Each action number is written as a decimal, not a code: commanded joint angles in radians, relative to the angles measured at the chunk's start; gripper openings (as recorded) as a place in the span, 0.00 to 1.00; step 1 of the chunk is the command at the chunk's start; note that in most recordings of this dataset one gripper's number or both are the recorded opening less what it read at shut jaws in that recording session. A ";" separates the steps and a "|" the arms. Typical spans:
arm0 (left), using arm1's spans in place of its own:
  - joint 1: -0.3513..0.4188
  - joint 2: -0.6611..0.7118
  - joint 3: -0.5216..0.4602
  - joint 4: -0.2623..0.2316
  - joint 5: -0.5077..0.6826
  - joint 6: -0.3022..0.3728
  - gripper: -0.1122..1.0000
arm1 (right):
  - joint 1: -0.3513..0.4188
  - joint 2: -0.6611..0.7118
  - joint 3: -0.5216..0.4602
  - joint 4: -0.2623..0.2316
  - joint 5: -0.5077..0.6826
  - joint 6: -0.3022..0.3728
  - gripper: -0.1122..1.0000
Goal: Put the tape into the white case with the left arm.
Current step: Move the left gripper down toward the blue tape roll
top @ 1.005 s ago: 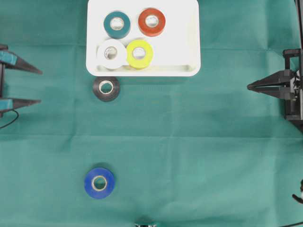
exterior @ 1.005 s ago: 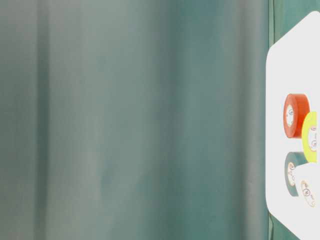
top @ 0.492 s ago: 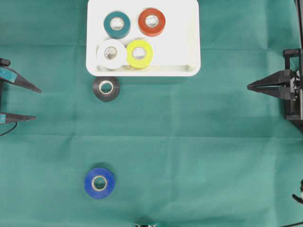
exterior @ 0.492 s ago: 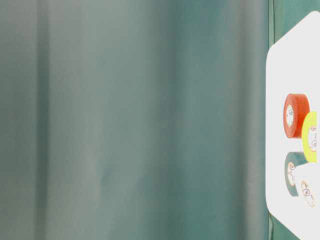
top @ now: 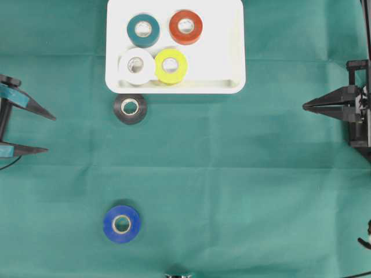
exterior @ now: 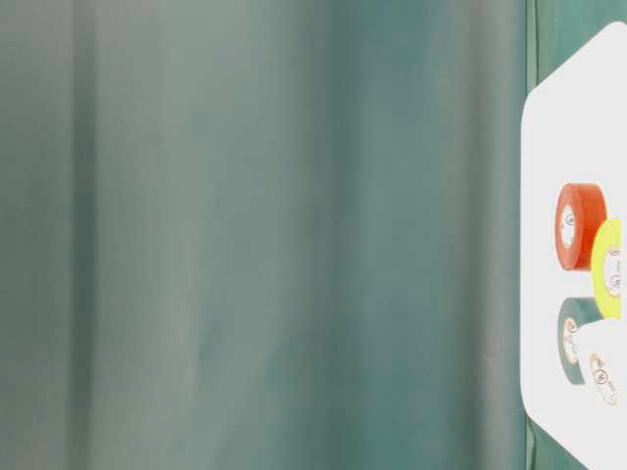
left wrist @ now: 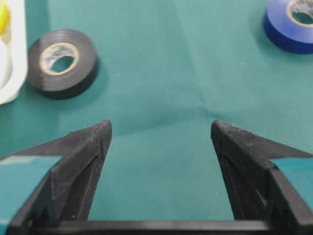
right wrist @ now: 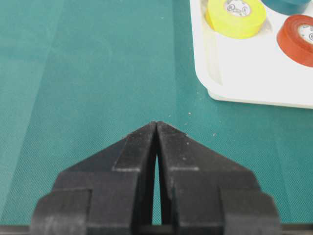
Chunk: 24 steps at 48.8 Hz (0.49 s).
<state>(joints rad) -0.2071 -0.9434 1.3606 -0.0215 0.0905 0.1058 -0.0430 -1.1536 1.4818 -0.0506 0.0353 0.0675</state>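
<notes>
While its jaws stand wide apart with nothing between them, the left gripper [top: 51, 134] hangs at the bench's edge, well apart from the white case [top: 232, 63]. The black tape roll [top: 130, 108] lies just below that case, the blue tape roll [top: 122, 223] far below it. Inside the case sit teal, red, white and yellow rolls. The right gripper [top: 305, 106] has its jaws pressed together.
</notes>
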 commanded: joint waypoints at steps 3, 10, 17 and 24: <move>-0.043 0.112 -0.077 0.000 -0.009 0.002 0.82 | 0.000 0.005 -0.014 -0.002 -0.009 0.002 0.01; -0.067 0.212 -0.137 -0.002 -0.011 0.003 0.82 | -0.002 0.005 -0.012 -0.002 -0.009 0.002 0.01; -0.072 0.304 -0.183 -0.002 -0.041 0.003 0.82 | -0.002 0.005 -0.012 -0.002 -0.009 0.002 0.01; -0.091 0.405 -0.236 -0.002 -0.054 0.003 0.82 | -0.002 0.005 -0.011 -0.002 -0.009 0.002 0.01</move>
<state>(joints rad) -0.2838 -0.5783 1.1689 -0.0215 0.0491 0.1074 -0.0430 -1.1551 1.4818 -0.0506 0.0353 0.0675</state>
